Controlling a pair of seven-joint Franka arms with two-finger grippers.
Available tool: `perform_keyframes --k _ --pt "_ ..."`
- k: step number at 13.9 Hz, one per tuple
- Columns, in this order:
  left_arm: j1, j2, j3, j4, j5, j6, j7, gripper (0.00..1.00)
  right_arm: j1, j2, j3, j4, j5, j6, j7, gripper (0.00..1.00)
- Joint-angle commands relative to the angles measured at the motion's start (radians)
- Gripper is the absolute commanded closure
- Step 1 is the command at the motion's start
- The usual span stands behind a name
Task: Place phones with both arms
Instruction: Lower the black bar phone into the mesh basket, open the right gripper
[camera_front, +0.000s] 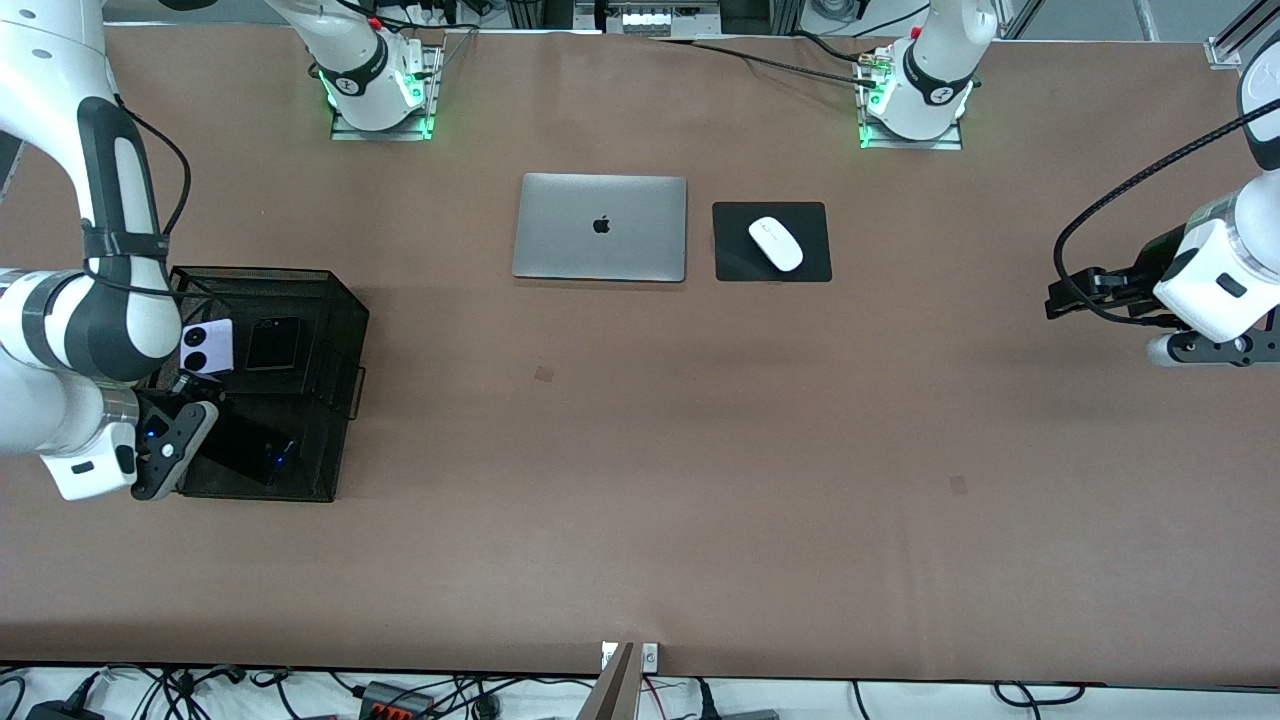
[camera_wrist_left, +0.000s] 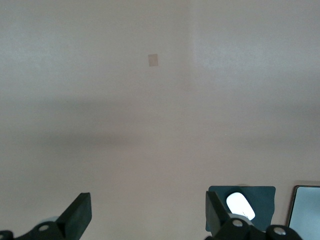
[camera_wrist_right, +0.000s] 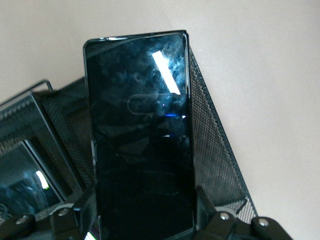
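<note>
My right gripper (camera_front: 205, 418) is shut on one end of the long black slab phone (camera_front: 245, 450), holding it tilted over the black mesh basket (camera_front: 345, 300). In the right wrist view the slab phone (camera_wrist_right: 140, 125) fills the space between the right gripper (camera_wrist_right: 145, 210) fingers, with the basket (camera_wrist_right: 215, 160) mesh under it. Inside the basket lie the lavender phone (camera_front: 207, 346) with two black circles and, beside it, the small black flip phone (camera_front: 272, 343). My left gripper (camera_front: 1058, 298) hangs open and empty over bare table at the left arm's end; the left gripper (camera_wrist_left: 148, 210) has nothing between its fingers.
A closed silver laptop (camera_front: 600, 227) lies mid-table near the arms' bases, with a white mouse (camera_front: 776, 243) on a black pad (camera_front: 735, 262) beside it. The mouse (camera_wrist_left: 240, 205) and the laptop (camera_wrist_left: 306, 212) also show in the left wrist view.
</note>
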Motion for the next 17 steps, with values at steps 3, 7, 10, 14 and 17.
perform_keyframes --k 3,7,10,14,17 --pt "-0.002 -0.011 -0.002 0.008 0.018 -0.015 0.018 0.00 -0.031 0.020 0.017 -0.003 -0.004 0.038 -0.210 0.58" --pt "-0.002 -0.005 -0.002 0.019 0.018 -0.015 0.018 0.00 -0.063 0.059 0.019 0.000 0.008 0.051 -0.233 0.58" --pt "-0.002 -0.005 -0.002 0.019 0.018 -0.015 0.018 0.00 -0.071 0.069 0.019 0.000 0.010 0.054 -0.241 0.58" --pt "-0.002 -0.005 -0.002 0.019 0.018 -0.015 0.018 0.00 -0.079 0.091 0.019 -0.003 0.011 0.062 -0.242 0.58" --pt "-0.004 -0.005 -0.002 0.021 0.018 -0.015 0.016 0.00 -0.083 0.106 0.019 -0.004 0.011 0.073 -0.271 0.57"
